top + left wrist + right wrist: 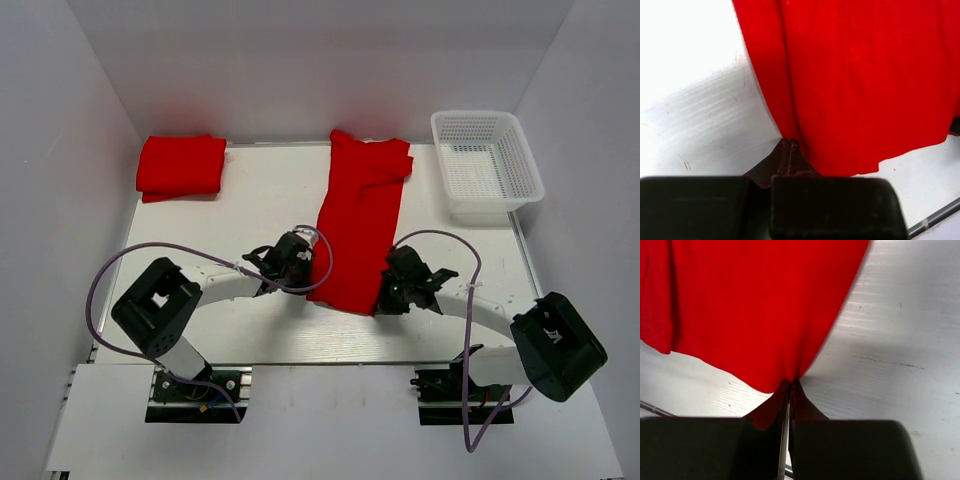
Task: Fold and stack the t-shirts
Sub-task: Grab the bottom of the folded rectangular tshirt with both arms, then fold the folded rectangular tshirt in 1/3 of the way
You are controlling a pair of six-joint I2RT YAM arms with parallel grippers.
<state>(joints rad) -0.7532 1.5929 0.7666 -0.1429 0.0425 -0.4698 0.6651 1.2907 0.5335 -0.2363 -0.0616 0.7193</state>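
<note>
Ok so right in the middle of the white tabletop [262,200] there's a bright red cloth t-shirt [360,215] folded lengthwise into a long narrow strip. It runs from the far edge of the table down toward the arms, and its collar end looks a bit bunched up at the far side. The left gripper [310,275] is at the near-left corner of that strip and the right gripper [385,298] is at the near-right corner, so they've got the near hem between them. From the left wrist view, the left gripper [788,149] has its black fingers pressed right together with the shirt's edge [855,85] pinched at the tips. Same on the other side: the right gripper [790,386] is clamped tight on the corner of the red cloth [750,305], with a bit of red tucked between the fingers. Most of the shirt lies flat on the table. Over in the far-left corner sits a second red t-shirt folded into a neat rectangle [181,166], well apart from the strip. A white plastic mesh basket [487,160] stands at the far-right corner, just beside the table's edge.
</note>
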